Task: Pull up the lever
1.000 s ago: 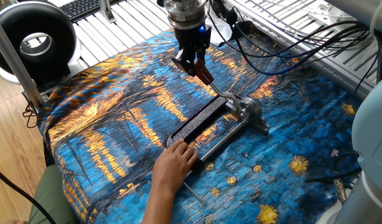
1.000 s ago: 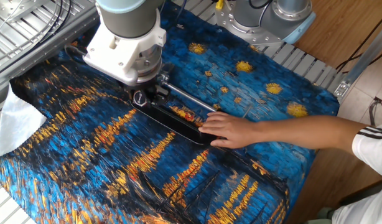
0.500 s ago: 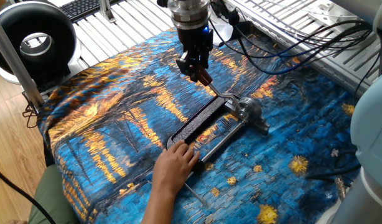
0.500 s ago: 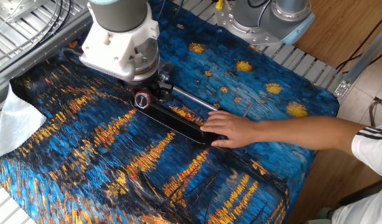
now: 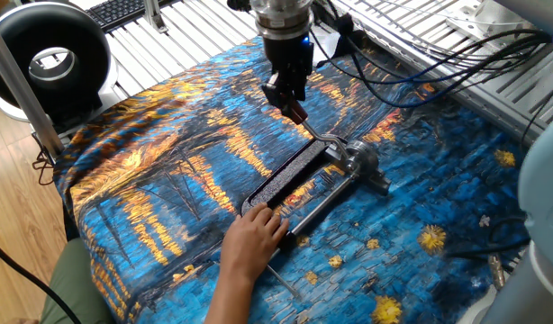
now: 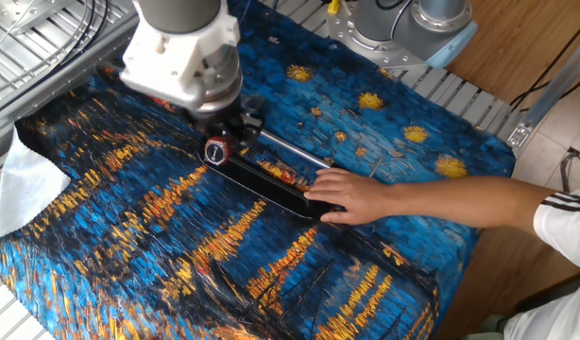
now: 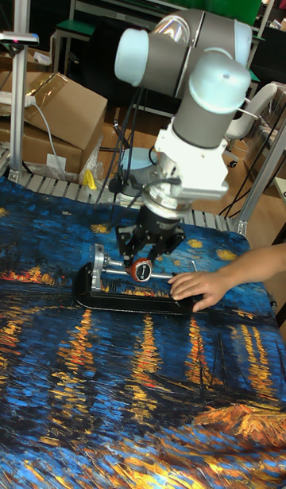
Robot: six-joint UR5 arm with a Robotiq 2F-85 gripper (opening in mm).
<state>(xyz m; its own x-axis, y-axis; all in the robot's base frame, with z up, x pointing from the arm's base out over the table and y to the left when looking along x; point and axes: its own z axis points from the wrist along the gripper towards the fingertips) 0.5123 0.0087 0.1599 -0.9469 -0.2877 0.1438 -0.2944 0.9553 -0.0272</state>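
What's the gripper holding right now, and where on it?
The gripper is letting go of the lever, at its reddish-brown knob end. A person's hand presses the black clamp frame down.

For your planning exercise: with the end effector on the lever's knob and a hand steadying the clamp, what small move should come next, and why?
Probably finish letting go and back away from the knob. The end effector appears to be letting go of the lever, which slopes up from the clamp lying flat while the hand holds its far end.

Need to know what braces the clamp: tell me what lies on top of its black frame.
A person's hand presses flat on the near end of the black frame. At the far end the tool is letting go of the lever. The frame under the palm is hidden.
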